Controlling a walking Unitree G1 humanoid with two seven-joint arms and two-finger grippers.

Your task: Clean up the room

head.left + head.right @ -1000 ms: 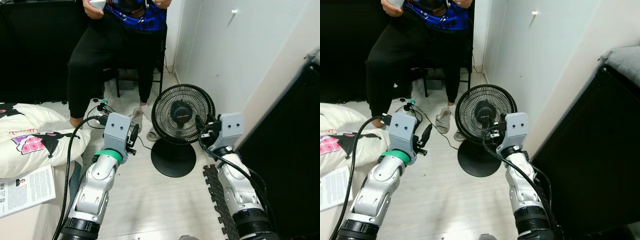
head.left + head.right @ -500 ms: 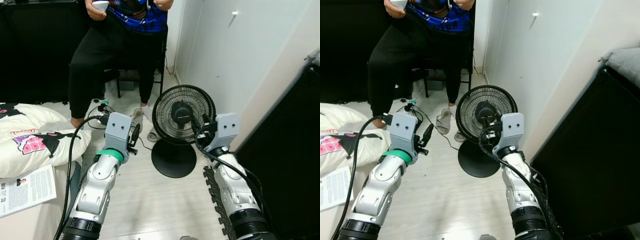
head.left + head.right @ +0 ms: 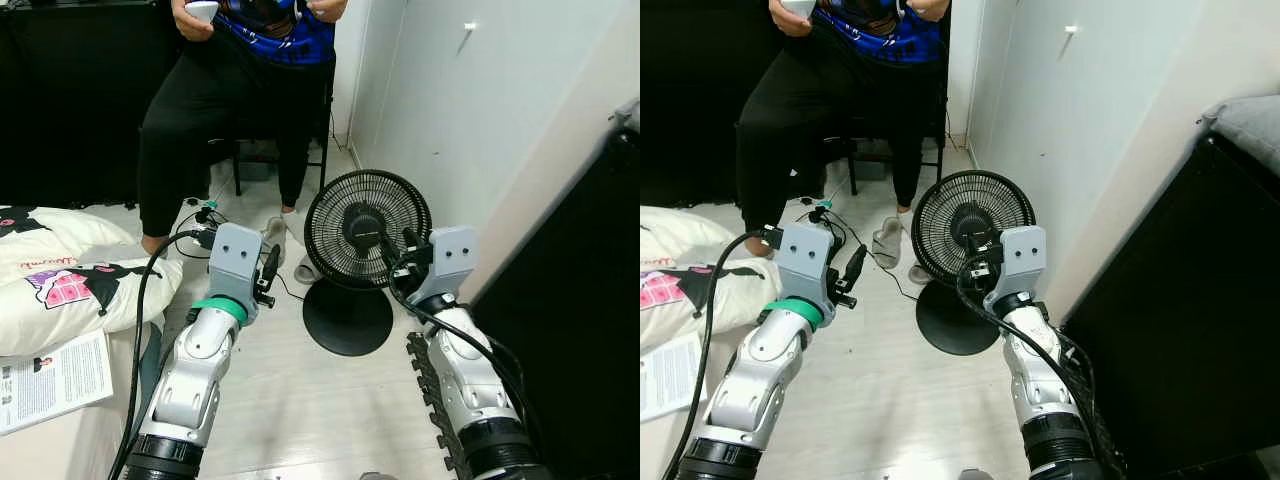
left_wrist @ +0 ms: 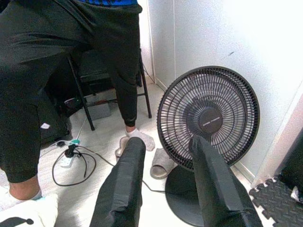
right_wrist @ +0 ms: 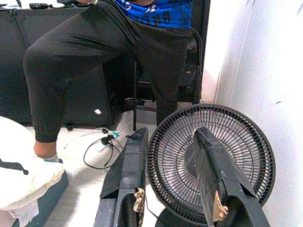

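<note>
Right tool (image 5: 173, 182): nearest to the work, raised in front of the fan's grille; its two black fingers stand apart with nothing between them.
Left tool (image 4: 165, 182): raised over the floor to the left of the fan, fingers spread and empty.
Foam mat (image 3: 432, 385): dark interlocking strip on the floor under the right arm, beside the black cabinet (image 3: 575, 330).
Bed (image 3: 60, 400): at the near left, with a printed pillow (image 3: 75, 285) and a paper sheet (image 3: 50, 380) lying on it.
Fan (image 3: 365, 235): a black floor fan, upright on its round base on the pale floor, near the white wall.
Step in hand: by my reading, an approach to the fan; the right tool looks lined up on the grille, but no grip is made yet.
Next move: likely the tool must close in and find a firm part, the stem or the rim, and mind the cable (image 3: 290, 290) that runs across the floor.
Slippers (image 3: 285, 250): a pair on the floor just behind the fan.
Containers: none that I can make out.
Person (image 3: 235, 100): seated on a chair at the far end, holding a white device.
</note>
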